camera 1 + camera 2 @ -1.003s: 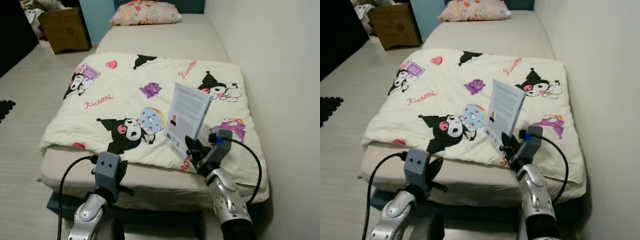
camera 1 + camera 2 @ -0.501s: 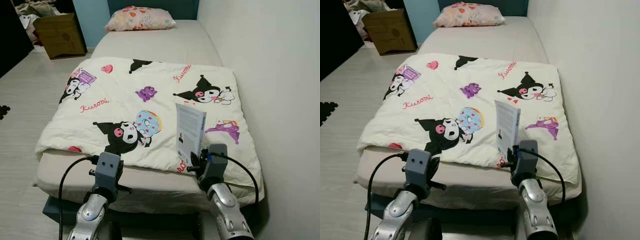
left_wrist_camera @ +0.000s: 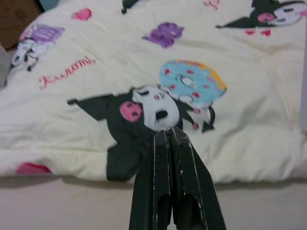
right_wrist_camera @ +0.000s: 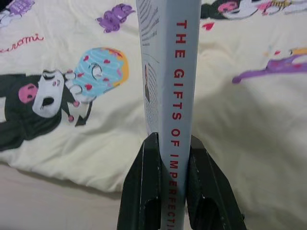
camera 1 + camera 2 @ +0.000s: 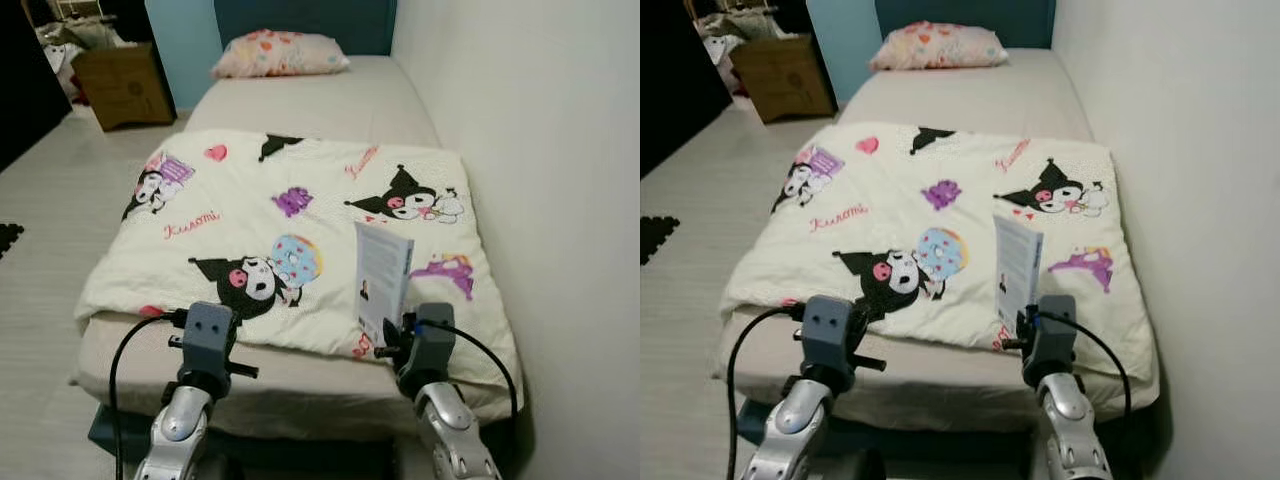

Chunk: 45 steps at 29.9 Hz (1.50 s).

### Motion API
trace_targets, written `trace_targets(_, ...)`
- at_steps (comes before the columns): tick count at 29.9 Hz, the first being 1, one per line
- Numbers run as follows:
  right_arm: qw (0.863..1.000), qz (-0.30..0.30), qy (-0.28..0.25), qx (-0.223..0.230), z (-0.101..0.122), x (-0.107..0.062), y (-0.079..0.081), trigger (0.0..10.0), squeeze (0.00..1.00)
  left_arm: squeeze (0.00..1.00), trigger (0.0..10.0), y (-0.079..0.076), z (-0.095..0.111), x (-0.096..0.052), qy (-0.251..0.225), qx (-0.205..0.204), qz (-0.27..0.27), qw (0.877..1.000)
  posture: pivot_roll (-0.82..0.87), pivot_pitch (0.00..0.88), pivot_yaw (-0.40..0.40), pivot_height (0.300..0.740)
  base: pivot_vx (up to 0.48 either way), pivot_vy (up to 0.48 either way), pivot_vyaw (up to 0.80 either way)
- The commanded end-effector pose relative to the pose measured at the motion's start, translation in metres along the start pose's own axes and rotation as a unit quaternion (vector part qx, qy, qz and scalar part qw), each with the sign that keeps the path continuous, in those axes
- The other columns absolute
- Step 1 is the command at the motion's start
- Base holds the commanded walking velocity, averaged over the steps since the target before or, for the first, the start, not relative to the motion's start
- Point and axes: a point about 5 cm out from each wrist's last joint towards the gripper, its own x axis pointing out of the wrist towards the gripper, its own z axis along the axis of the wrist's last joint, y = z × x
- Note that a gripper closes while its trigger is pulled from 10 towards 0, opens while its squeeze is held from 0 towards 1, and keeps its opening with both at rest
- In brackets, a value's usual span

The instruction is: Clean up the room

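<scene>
- A single bed (image 5: 330, 95) runs up the middle of the frame against a plain white wall (image 5: 530, 150) on the right, with pale wood-look floor (image 5: 50, 200) to its left.
- A cream cartoon-print blanket (image 5: 290, 230) covers the near half of the bed; a patterned pillow (image 5: 280, 52) lies at the top centre.
- A brown cardboard box (image 5: 122, 85) sits at the upper left.
- The right gripper (image 4: 171, 158), at lower right of centre, pinches a pale blue book (image 5: 382, 275) between its two black fingers (image 4: 144, 187), clamped on either side of the red-lettered spine.
- The book stands upright above the blanket's near right part.
- The left gripper (image 3: 170, 139), at lower left, hovers above the blanket's near edge with its fingers pressed together, holding nothing.
</scene>
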Motion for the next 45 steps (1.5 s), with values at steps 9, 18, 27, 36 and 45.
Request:
trace_targets(9, 1.000, 0.013, -0.019, -0.011, 0.005, 0.001, 0.007, 10.0, 0.00, 0.00, 10.0, -0.001, -0.007, -0.003, 0.008, 0.001, 0.004, 1.000, -0.01, 0.102, 0.012, 0.682, 0.000, 0.000, 0.00)
trace_targets(18, 1.000, 0.008, -0.015, -0.013, 0.001, 0.000, 0.005, 10.0, 0.00, 0.00, 10.0, 0.002, -0.010, -0.004, 0.013, 0.008, 0.006, 1.000, -0.01, 0.093, 0.018, 0.717, 0.000, 0.000, 0.00)
trace_targets(27, 1.000, 0.004, -0.012, -0.010, -0.001, -0.002, 0.004, 10.0, 0.00, 0.00, 10.0, 0.000, -0.010, -0.003, 0.012, 0.007, 0.004, 1.000, -0.01, 0.087, 0.020, 0.737, 0.000, 0.000, 0.00)
trace_targets(36, 0.999, -0.011, 0.032, 0.018, -0.022, -0.007, 0.001, 10.0, 0.00, 0.00, 10.0, -0.002, -0.028, -0.009, 0.052, 0.007, 0.005, 0.999, -0.01, 0.081, 0.022, 0.740, 0.000, 0.000, 0.00)
trace_targets(45, 0.991, -0.014, 0.130, -0.027, -0.069, -0.025, -0.002, 10.0, 0.00, 0.00, 10.0, -0.009, -0.069, -0.030, 0.145, 0.010, -0.012, 0.989, -0.01, 0.073, 0.027, 0.740, 0.000, 0.000, 0.00)
